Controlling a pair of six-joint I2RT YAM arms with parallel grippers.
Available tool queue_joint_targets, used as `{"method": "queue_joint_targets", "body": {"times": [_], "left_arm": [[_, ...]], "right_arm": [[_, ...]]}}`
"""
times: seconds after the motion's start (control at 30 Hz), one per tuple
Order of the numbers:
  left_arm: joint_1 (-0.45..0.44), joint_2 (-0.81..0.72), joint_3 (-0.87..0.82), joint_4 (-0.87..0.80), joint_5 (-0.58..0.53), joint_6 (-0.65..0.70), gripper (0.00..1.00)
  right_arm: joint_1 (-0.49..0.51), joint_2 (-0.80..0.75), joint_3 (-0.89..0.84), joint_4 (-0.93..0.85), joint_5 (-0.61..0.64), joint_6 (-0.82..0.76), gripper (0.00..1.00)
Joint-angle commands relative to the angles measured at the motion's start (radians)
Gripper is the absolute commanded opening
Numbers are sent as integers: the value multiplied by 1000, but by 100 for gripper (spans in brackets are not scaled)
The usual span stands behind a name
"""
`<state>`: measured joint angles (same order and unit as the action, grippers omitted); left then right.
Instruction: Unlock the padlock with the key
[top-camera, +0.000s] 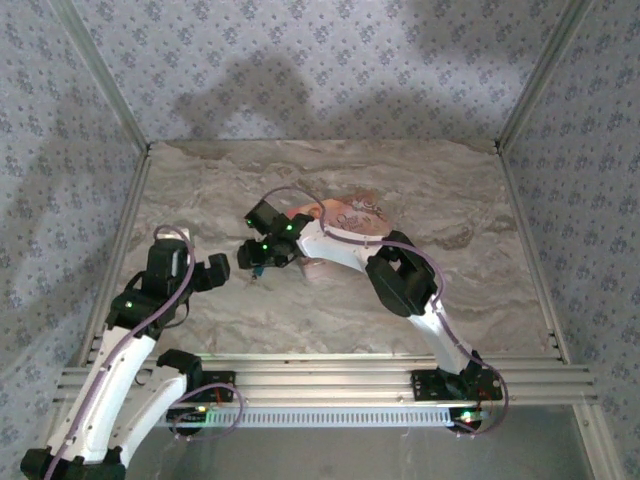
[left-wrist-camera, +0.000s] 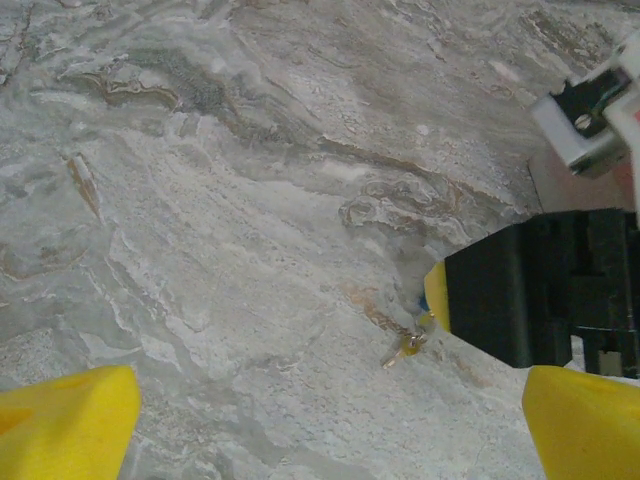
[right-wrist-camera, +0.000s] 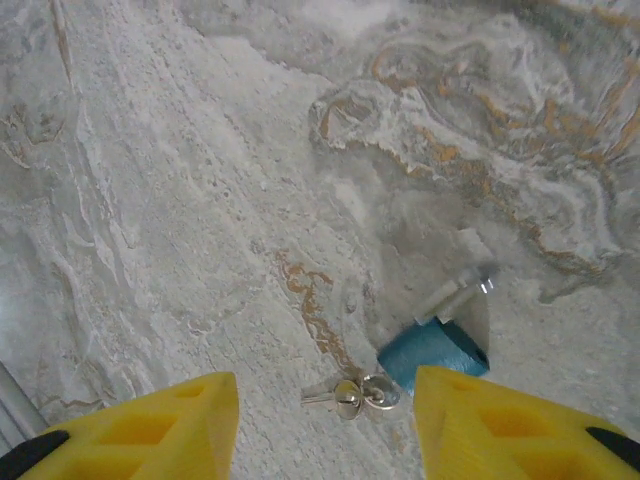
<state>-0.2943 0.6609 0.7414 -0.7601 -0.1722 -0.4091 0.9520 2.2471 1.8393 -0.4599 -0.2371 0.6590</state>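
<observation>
The padlock (right-wrist-camera: 435, 347), a small blue body with a silver shackle (right-wrist-camera: 458, 290) pointing away from the camera, lies on the marble table. Its key (right-wrist-camera: 345, 395) rests flat on a small ring just left of it. My right gripper (right-wrist-camera: 322, 405) hovers open over both. The key lies between its yellow fingers (right-wrist-camera: 180, 425) and the padlock sits by the right finger; neither is gripped. In the top view the right gripper (top-camera: 255, 258) is at table centre-left. My left gripper (top-camera: 215, 272) waits open close beside it; its wrist view shows the key (left-wrist-camera: 408, 347) under the right gripper's black body (left-wrist-camera: 540, 290).
A pink floral box (top-camera: 345, 215) lies behind the right arm, partly covered by it. The two grippers are a short gap apart. Patterned walls enclose the marble table (top-camera: 460, 290) on three sides.
</observation>
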Motion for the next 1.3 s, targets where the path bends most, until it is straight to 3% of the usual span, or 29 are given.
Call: {"method": "queue_joint_targets", "body": {"times": [0.0,0.1,0.23,0.37,0.57,0.63,0.8,0.9,1.0,1.1,1.27], "left_arm": [[7,4,8,10,4,27,98],[9,27,35,24,12,38,98],[12,107,78,76,27,70,98],[13,191,103,209,78,210,98],[31,272,89,400,-20,356,98],[57,310,74,464,4,387,98],[204,415,39,584,122,292,98],[301,449,-7,652,202,223,98],[318,482,-67,718,172,349,98],[318,502,-117,771,32,356,98],[319,494,-295,1105,12,336,98]], "right_arm": [[1,-107,50,-114,92,-93,52],[0,-221,18,-133,174,-156,56],[-19,-424,-96,-136,312,-242,70],[-97,-644,-281,-136,394,-293,78],[-344,-1031,-633,-146,521,-311,92],[-451,-1184,-816,-60,592,-333,100],[-741,-1454,-1175,152,628,-478,100],[-909,-1517,-1333,270,528,-547,100],[-1018,-1512,-1410,373,439,-529,100],[-1029,-1476,-1485,528,428,-525,100],[-1015,-1460,-1658,869,486,-532,100]]}}
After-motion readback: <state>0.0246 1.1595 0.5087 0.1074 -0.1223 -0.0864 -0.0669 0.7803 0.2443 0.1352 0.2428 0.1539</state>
